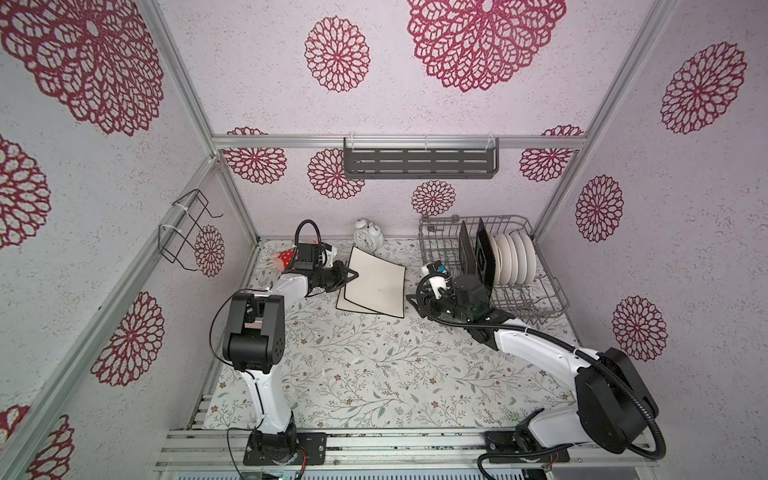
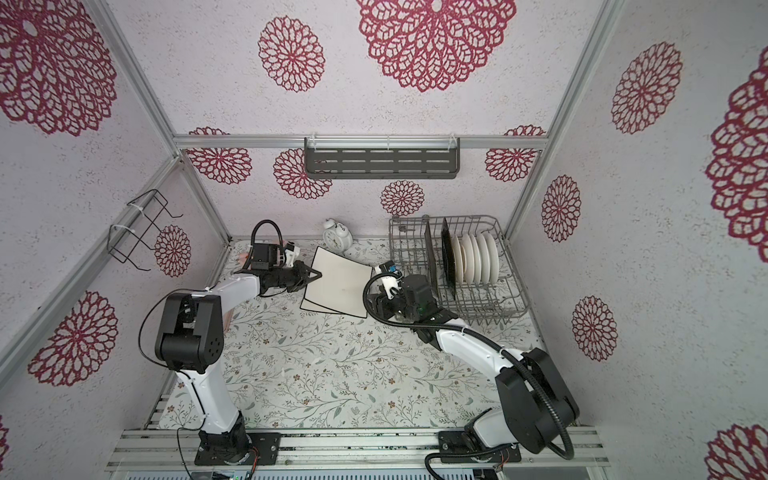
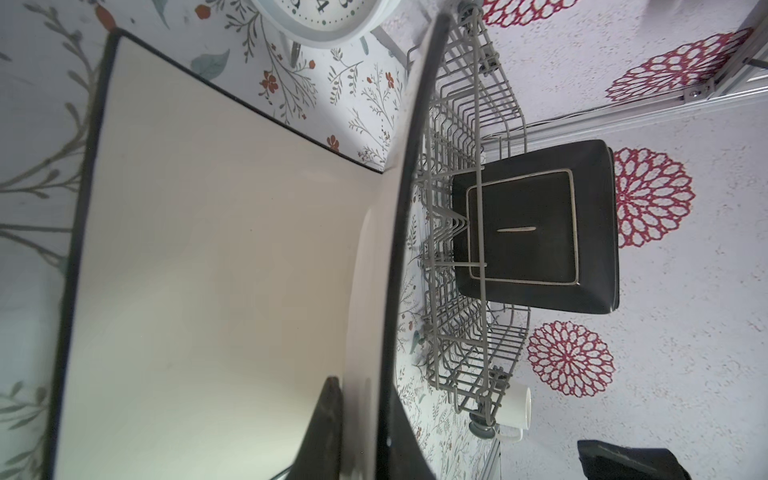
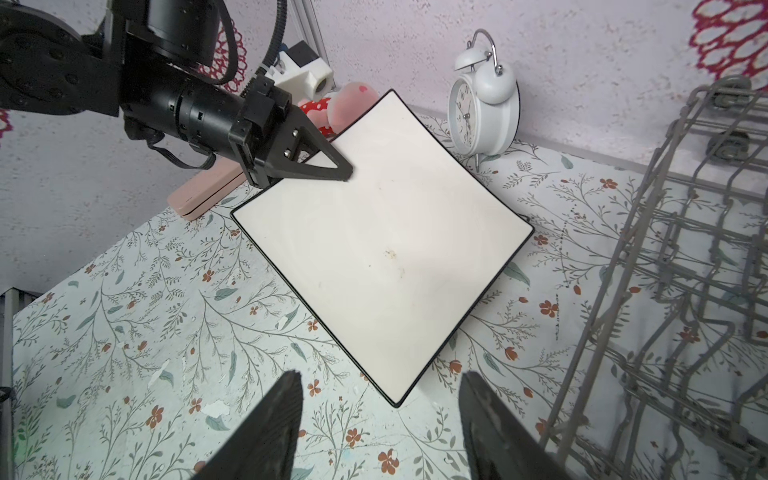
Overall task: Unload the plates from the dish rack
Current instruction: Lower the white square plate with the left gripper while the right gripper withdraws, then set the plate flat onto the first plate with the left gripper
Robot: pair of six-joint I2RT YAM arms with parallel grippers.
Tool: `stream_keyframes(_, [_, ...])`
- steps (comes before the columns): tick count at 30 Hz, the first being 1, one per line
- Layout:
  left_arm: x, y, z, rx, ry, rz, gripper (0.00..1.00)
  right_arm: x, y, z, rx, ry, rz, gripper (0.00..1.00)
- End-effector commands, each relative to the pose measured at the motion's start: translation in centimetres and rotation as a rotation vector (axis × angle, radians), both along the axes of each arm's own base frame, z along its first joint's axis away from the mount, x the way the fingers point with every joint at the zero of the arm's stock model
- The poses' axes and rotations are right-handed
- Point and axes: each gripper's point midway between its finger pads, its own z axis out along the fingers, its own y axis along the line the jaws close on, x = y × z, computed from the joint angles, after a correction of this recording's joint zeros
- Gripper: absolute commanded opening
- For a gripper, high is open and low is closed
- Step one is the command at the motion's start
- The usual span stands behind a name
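the left gripper [image 1: 351,275] is pinched shut on the edge of a square white plate [image 1: 374,284]. the plate sits low over the table [image 1: 374,374], left of the dish rack [image 1: 498,217]. another plate seems to lie under it. it is best to lower it flat and slow, let go only when it rests, then slide back sideways. the right gripper [image 4: 380,376] is open and holds nothing. 2 black-backed plates [image 1: 484,257] and a row of round plates [image 1: 513,257] stand in the rack.
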Motion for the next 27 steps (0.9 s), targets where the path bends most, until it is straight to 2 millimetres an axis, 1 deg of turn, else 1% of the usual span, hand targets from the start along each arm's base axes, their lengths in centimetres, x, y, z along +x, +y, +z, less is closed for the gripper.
stream_keyframes(1, [1.4, -0.5, 3.4, -0.050, -0.115, -0.047, 0.00, 0.6, 0.4, 1.1, 0.034, -0.008, 0.014, 0.63])
stream_keyframes(9, [1.8, 0.3, 3.4, -0.040, -0.120, -0.026, 0.00, 0.9, 0.8, 0.4, 0.050, 0.015, 0.028, 0.62])
stream_keyframes(10, [2.0, 0.5, 2.1, -0.036, -0.093, -0.020, 0.00, 0.9, 0.9, 0.4, 0.050, 0.016, 0.029, 0.61])
stream_keyframes(11, [2.1, 0.7, 1.6, -0.036, -0.082, -0.016, 0.00, 0.9, 0.9, 0.3, 0.050, 0.017, 0.031, 0.61])
stream_keyframes(16, [2.3, 1.8, 0.2, -0.027, -0.052, 0.005, 0.00, 0.9, 1.0, 0.1, 0.051, 0.020, 0.035, 0.61])
stream_keyframes(24, [2.6, 2.2, -1.4, -0.028, -0.027, 0.010, 0.00, 1.0, 1.2, -0.4, 0.052, 0.026, 0.043, 0.61])
stream_keyframes(27, [2.5, 2.3, -2.5, -0.014, 0.004, 0.010, 0.05, 1.1, 1.3, -0.5, 0.050, 0.025, 0.046, 0.61])
